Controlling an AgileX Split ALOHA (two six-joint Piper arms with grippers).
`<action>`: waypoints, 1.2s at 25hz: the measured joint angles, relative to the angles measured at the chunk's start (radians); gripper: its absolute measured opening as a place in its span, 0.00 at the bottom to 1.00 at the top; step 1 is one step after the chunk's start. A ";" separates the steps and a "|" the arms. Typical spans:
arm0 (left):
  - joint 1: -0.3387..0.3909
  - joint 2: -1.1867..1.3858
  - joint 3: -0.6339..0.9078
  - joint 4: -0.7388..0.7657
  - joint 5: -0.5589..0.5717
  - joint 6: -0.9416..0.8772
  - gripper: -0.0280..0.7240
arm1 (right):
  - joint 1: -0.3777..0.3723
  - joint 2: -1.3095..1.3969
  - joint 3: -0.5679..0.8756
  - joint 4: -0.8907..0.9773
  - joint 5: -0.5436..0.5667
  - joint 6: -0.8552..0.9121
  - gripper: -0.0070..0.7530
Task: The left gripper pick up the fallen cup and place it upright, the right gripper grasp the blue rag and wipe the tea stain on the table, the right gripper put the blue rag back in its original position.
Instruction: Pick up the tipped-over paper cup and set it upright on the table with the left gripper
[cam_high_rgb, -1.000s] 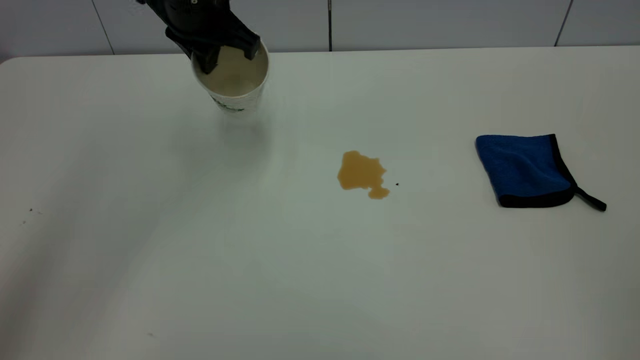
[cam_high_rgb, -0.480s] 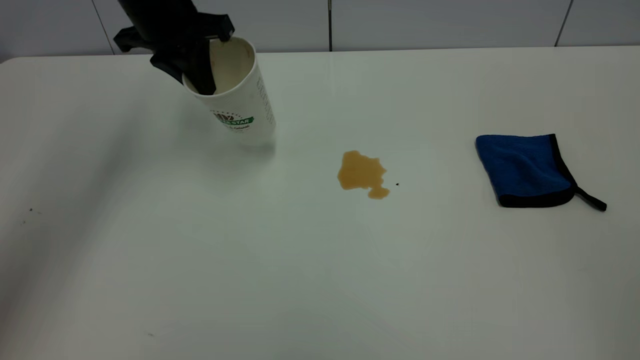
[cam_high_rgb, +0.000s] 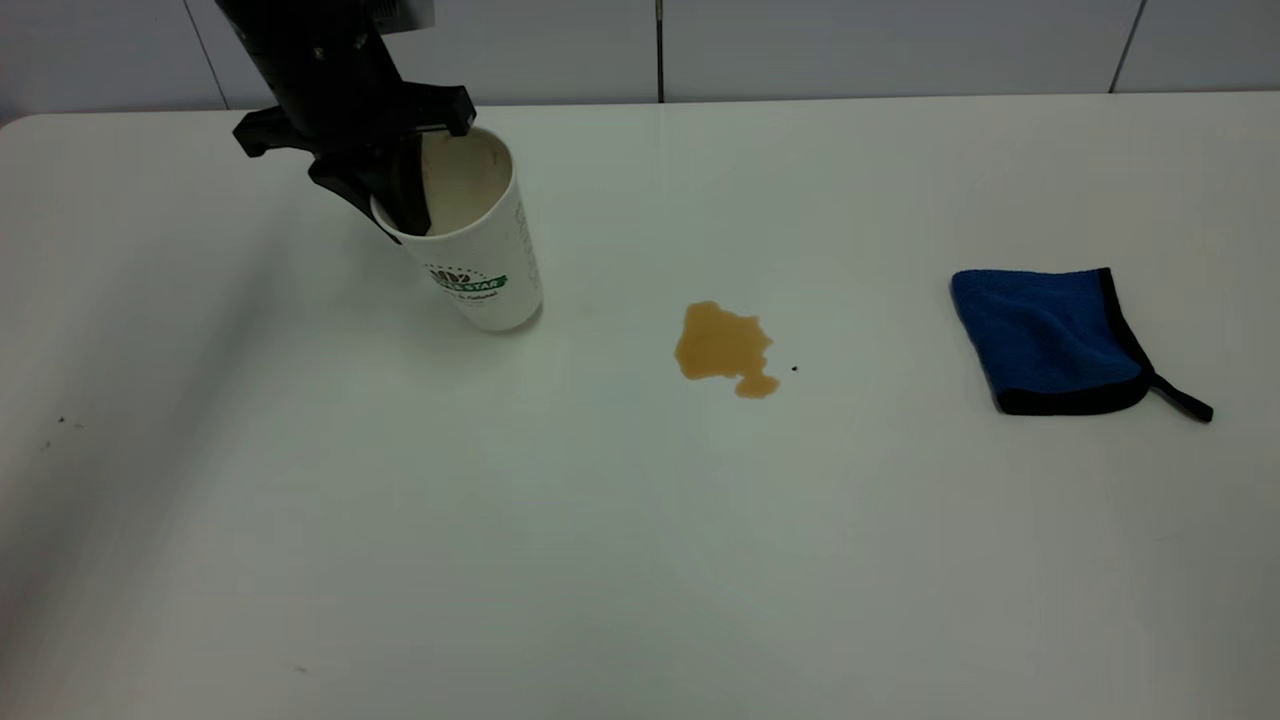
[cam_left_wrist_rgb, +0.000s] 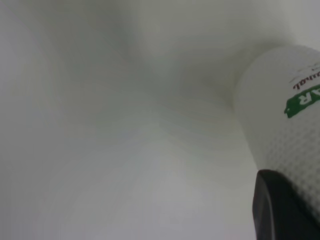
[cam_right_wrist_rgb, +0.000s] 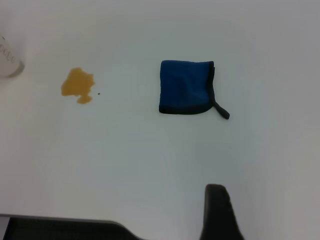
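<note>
My left gripper (cam_high_rgb: 398, 205) is shut on the rim of the white paper cup (cam_high_rgb: 485, 265), one finger inside and one outside. The cup is nearly upright, leaning slightly, with its base at the table (cam_high_rgb: 640, 560) and its green logo facing out. In the left wrist view the cup wall (cam_left_wrist_rgb: 282, 120) fills the edge beside a black finger (cam_left_wrist_rgb: 280, 212). The amber tea stain (cam_high_rgb: 725, 348) lies right of the cup. The blue rag (cam_high_rgb: 1050, 338) lies flat at the far right. My right gripper (cam_right_wrist_rgb: 217, 215) hangs high over the table, short of the rag (cam_right_wrist_rgb: 185, 87) and stain (cam_right_wrist_rgb: 77, 85).
A tiny dark speck (cam_high_rgb: 795, 368) sits just right of the stain. A few specks (cam_high_rgb: 60, 421) mark the table's left side. A grey panelled wall (cam_high_rgb: 850, 45) runs behind the far table edge.
My left gripper has swung the cup from mouth-facing-the-camera to nearly upright and lowered it towards the table, moving nearer and down. The rag and stain have not moved.
</note>
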 joint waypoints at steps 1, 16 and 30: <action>0.000 0.001 0.000 0.023 0.001 -0.025 0.06 | 0.000 0.000 0.000 0.000 0.000 0.000 0.71; 0.000 0.028 -0.004 0.012 0.008 -0.078 0.15 | 0.000 0.000 0.000 0.000 0.000 0.000 0.71; -0.002 0.033 -0.138 -0.032 0.067 -0.054 0.78 | 0.000 0.000 0.000 0.000 0.000 0.001 0.71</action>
